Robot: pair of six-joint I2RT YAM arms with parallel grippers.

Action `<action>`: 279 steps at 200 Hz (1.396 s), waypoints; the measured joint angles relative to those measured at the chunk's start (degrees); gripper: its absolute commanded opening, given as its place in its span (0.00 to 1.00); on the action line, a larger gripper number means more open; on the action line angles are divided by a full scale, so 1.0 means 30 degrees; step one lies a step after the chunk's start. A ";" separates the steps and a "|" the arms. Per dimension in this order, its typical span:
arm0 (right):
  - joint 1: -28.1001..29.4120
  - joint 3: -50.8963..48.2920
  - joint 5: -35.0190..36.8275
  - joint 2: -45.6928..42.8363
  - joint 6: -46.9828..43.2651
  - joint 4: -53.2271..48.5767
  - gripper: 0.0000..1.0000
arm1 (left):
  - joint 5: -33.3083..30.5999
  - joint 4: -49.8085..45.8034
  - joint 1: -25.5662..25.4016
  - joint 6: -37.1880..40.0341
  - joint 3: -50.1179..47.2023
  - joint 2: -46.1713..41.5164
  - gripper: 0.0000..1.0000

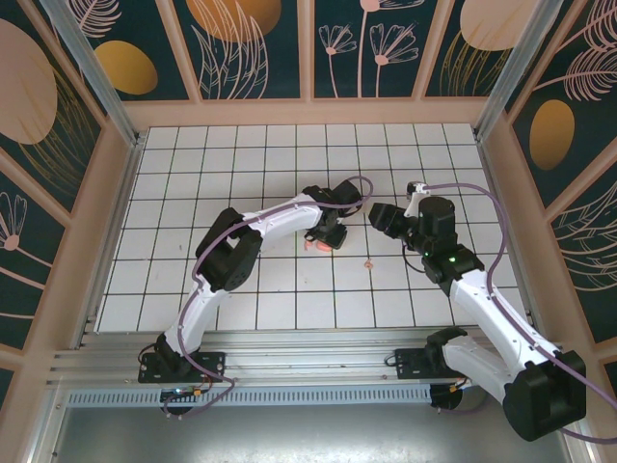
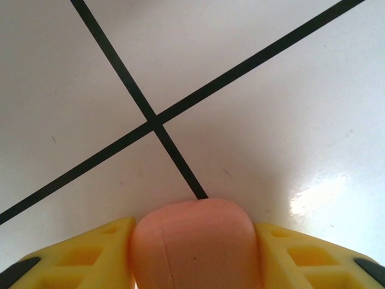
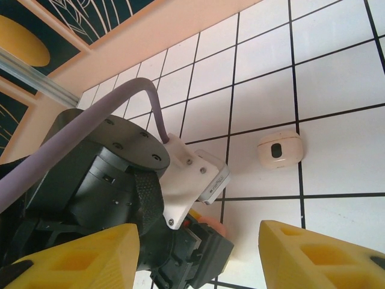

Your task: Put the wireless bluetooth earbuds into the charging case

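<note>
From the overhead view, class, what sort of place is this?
Probably a robot test cell: a white gridded table, decorated panel walls around it, left arm and right arm mounted on a metal rail.

**Inspector:** State any text, label, brand, number or sign that can be read.

**Examiner:** None can be read.

**Inspector:** Which surfaces were checked?

**Examiner:** Three. The smooth salmon-pink rounded plastic case (image 2: 195,250) has a plain shell with a fine seam line. The white tiled bench (image 1: 241,183) carries black grid lines. The dark blue wall panels (image 1: 337,58) carry painted plant outlines and orange discs, not lettering.

**Inspector:** Any doubtful marks?

**Examiner:** None clear enough to report.
</note>
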 measured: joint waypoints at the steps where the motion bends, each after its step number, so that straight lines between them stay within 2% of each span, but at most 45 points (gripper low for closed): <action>1: -0.0007 0.0000 -0.0022 0.0000 0.0000 -0.0007 0.55 | -0.0007 0.0022 0.0000 0.0036 -0.0029 -0.0015 0.45; 29: -0.0648 0.0000 -0.1056 0.0000 -0.0007 -0.0277 0.56 | 0.0044 0.0692 0.0000 0.1304 -0.1093 -0.0889 0.41; 49: -0.1603 0.0000 -0.2528 0.0109 -0.0007 -0.0430 0.55 | 0.0248 0.1676 0.0000 0.2943 -0.2375 -0.1916 0.44; 114: -0.4634 -0.0277 -0.7898 0.1428 -0.0488 -0.1392 0.54 | 0.3439 0.5712 -0.0036 0.8247 -0.7533 -0.5829 0.45; 197: -0.4809 -0.1552 -1.2794 0.3781 -0.1508 -0.1843 0.53 | 0.7344 0.9690 -0.0036 1.3209 -1.1591 -0.8969 0.42; 242: -0.4277 -0.1625 -1.5591 0.5646 -0.2470 -0.1858 0.53 | 0.8415 1.0484 -0.0036 1.4258 -1.2014 -0.9449 0.40; 279: -0.3169 -0.1341 -1.6699 0.7242 -0.3060 -0.1923 0.52 | 0.9012 1.0870 -0.0036 1.4630 -1.2305 -0.9843 0.40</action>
